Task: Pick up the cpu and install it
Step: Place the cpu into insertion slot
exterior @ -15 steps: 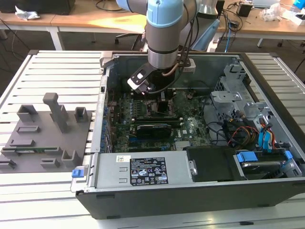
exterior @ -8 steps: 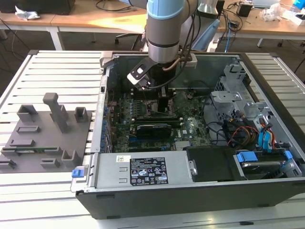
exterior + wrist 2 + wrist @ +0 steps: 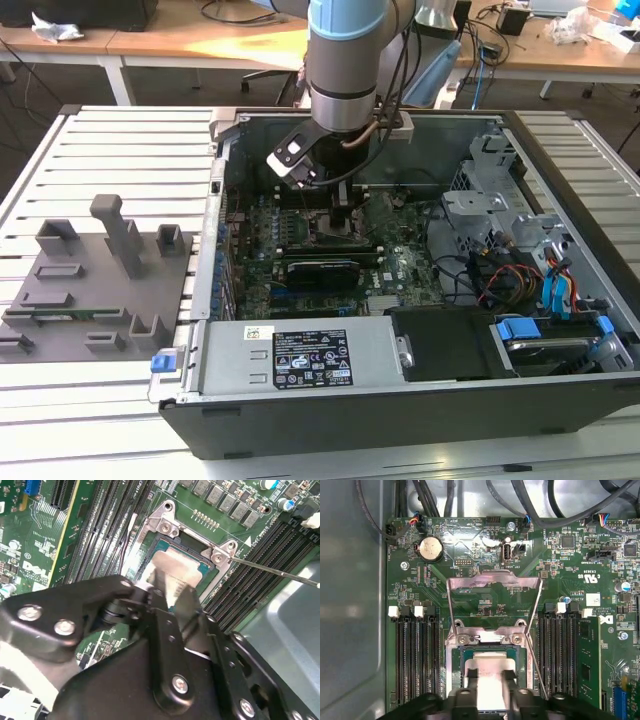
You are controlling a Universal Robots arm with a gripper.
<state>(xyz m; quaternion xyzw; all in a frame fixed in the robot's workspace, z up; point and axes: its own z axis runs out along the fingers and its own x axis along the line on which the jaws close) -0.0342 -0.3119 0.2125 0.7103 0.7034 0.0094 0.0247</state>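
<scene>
The cpu, a small square chip with a pale silvery top, lies within the dark socket frame on the green motherboard. My gripper reaches straight down over the socket, its two fingers at opposite sides of the chip, closing on it. In the second wrist view the cpu shows beyond the gripper, between the socket's metal corners. The hinged metal bracket stands open. In the exterior view the gripper is low inside the open computer case.
Memory slots flank the socket, and one green module is seated. A thin lever rod sticks out sideways. A long black card and power supply lie nearer. A grey fixture tray sits at the exterior view's left.
</scene>
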